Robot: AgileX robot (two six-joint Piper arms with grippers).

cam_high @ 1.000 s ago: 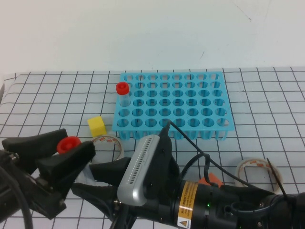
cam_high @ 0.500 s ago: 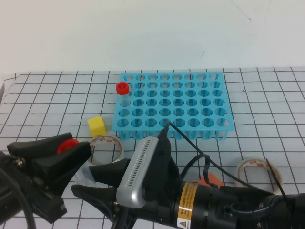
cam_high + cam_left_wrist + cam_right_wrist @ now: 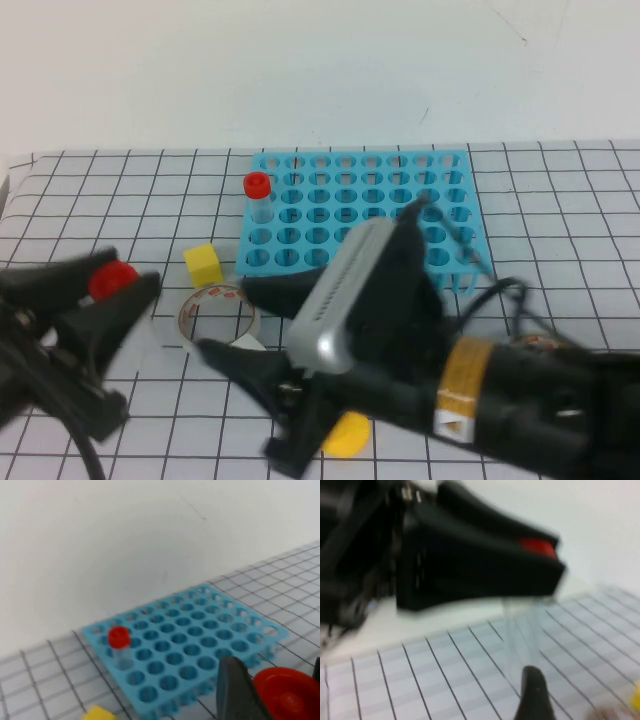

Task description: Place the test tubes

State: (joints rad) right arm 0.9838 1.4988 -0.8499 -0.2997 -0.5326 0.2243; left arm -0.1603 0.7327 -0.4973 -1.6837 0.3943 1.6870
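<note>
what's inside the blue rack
One red-capped tube stands in a left-edge rack hole; other visible holes look empty. Right claw, open at front centre, and its arm hide some front holes. Left claw, front left, grips a second tube.

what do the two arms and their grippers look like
Both are black. The left gripper, at the near left of the table, has broad wedge-shaped black fingers. The right gripper, near the front centre, has tapered black fingers, a silver ribbed housing, an orange-yellow label and a thin black cable.
</note>
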